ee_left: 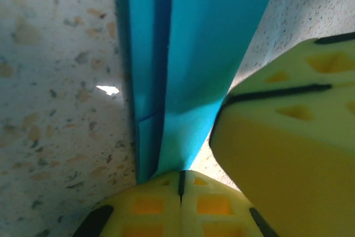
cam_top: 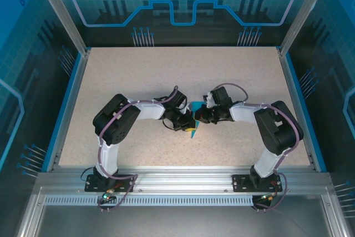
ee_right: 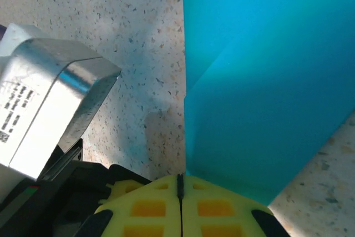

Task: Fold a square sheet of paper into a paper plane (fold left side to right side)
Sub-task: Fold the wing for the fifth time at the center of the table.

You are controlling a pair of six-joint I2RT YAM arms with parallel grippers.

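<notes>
the table (cam_top: pixel 138 76) is a speckled beige slab with a blue rim (cam_top: pixel 65 109) down its left and right sides. on it lies the paper (ee_right: pixel 266 109) — teal, folded into overlapping layers with straight creases, partly raised off the table's top. it sits near the table's middle, a little toward the table's near edge, well apart from either rim.

Paper (ee_right: pixel 266 81) is showing plain teal-blue. Worktop (cam_top: pixel 166 76) is showing beige, dark-speckled. Left claw (ee_left: pixel 181 184) and right claw (ee_right: pixel 180 184) are showing yellow, black-lined, orange recesses.
</notes>
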